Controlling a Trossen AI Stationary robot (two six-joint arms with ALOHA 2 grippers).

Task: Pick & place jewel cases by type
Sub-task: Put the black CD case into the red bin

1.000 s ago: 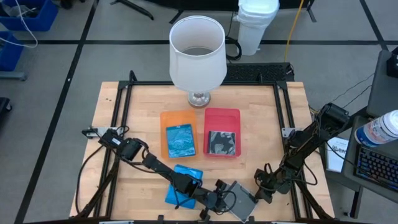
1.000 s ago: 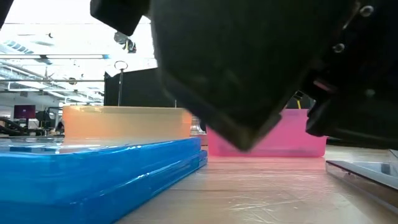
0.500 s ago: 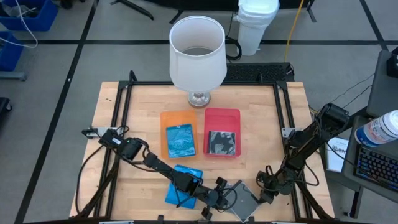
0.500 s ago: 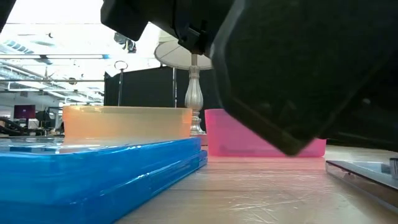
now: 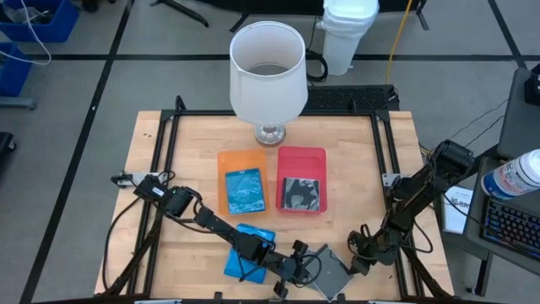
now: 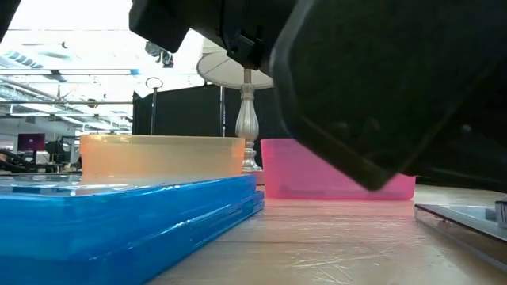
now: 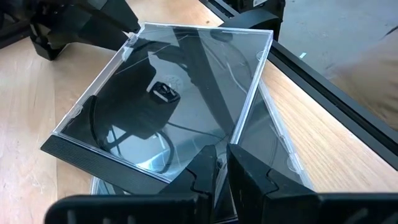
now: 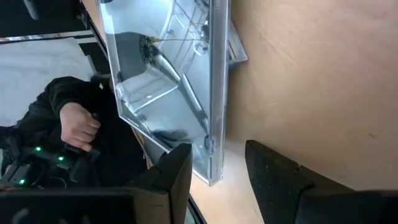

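The landmark is the table lamp (image 5: pixel 267 72) standing at the far edge of the wooden table (image 5: pixel 354 160).

Farthest from the lamp, at the near table edge, lies a dark grey/clear jewel case (image 5: pixel 331 272). In the left wrist view this case (image 7: pixel 168 99) sits tilted, one edge raised above a second clear panel lying flat on the wood beneath it. The left gripper (image 5: pixel 297 260) is at this case; its fingers (image 7: pixel 249 180) are pressed together on the case's edge, pinching it. The right gripper (image 5: pixel 354 256) is just beside the same case, on the side away from the left arm. Its fingers (image 8: pixel 273 174) are spread, with the case edge (image 8: pixel 217 93) lying ahead of the gap between them; contact cannot be determined.

Beside the grey case, under the left arm, rests a stack of bright blue jewel cases (image 5: pixel 247 252), which fills the foreground in the low view (image 6: pixel 119 222).

Nearer the lamp, just in front of its base, two trays stand side by side. The orange tray (image 5: pixel 224 169) holds one blue jewel case (image 5: pixel 245 191). The red tray (image 5: pixel 301 155) holds one dark jewel case (image 5: pixel 302 193).

A person's hand (image 8: pixel 78 124) shows beyond the table in the right wrist view.
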